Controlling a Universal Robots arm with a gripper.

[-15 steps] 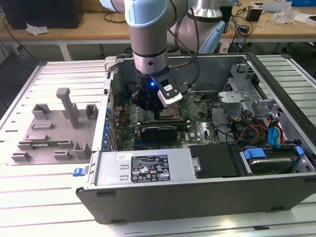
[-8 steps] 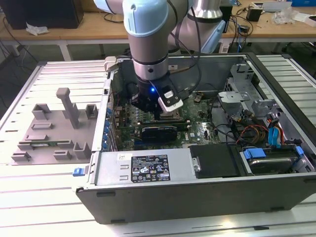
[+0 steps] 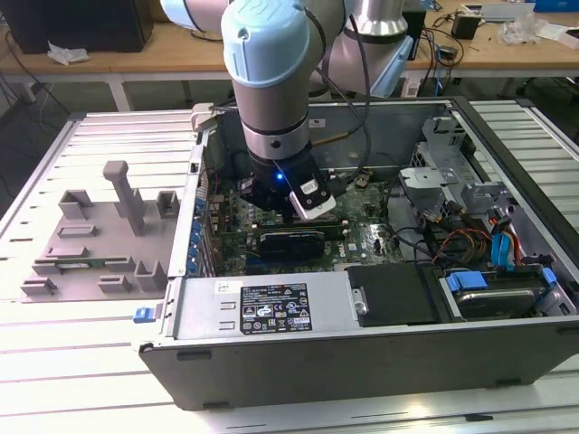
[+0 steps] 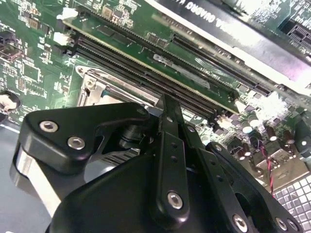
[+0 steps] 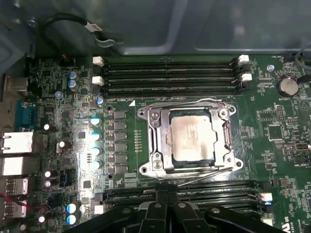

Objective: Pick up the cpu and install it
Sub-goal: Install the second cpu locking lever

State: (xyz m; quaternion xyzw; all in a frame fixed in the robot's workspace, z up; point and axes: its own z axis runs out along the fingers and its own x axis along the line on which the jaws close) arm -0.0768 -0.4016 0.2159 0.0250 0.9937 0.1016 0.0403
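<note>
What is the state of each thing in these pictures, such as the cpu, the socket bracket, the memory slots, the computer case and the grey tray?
cpu: lying flat in the socket, silvery top up.
socket bracket: down around the cpu, framing it.
memory slots: a green module in one, the others look empty.
computer case: lying on its side, side panel off, inside exposed.
grey tray: on the table beside the case, a green memory module in its blocks.
gripper: inside the case, above the motherboard.

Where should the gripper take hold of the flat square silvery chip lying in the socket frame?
Judging by its pose, the flat square silvery chip is best taken from straight above, by two opposite edges: it lies flat inside the metal socket frame, which blocks any sideways approach.
</note>
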